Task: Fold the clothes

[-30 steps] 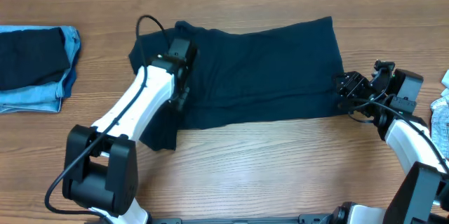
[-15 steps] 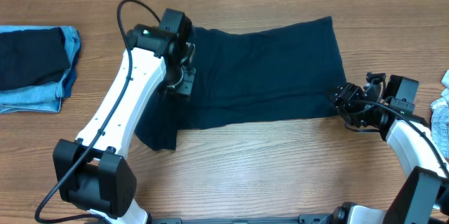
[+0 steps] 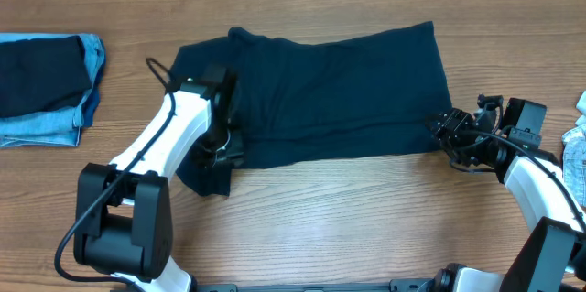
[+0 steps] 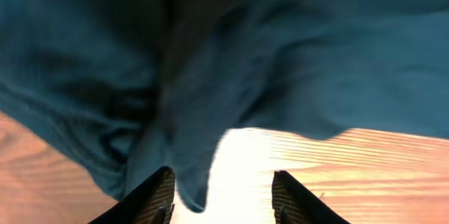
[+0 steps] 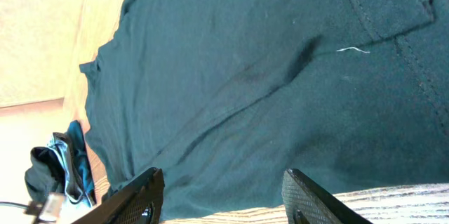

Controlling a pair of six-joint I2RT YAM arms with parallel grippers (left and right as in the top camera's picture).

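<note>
A dark navy garment (image 3: 339, 91) lies spread flat across the middle of the table, with a flap hanging toward the front at its left end (image 3: 206, 173). My left gripper (image 3: 224, 148) is open over that front left part. In the left wrist view, a fold of the cloth (image 4: 189, 175) hangs next to the left finger, and the jaws (image 4: 224, 199) are open. My right gripper (image 3: 442, 130) is open at the garment's right front corner. In the right wrist view its jaws (image 5: 224, 199) are just above the cloth's edge (image 5: 280, 112).
A folded stack, a dark garment on blue jeans (image 3: 46, 86), lies at the far left. Light patterned cloth (image 3: 577, 141) shows at the right edge. Bare wood (image 3: 366, 219) runs along the front.
My left arm swung from the middle of the garment's left side down to its front left part. My right gripper shifted slightly toward the front and then held still.
</note>
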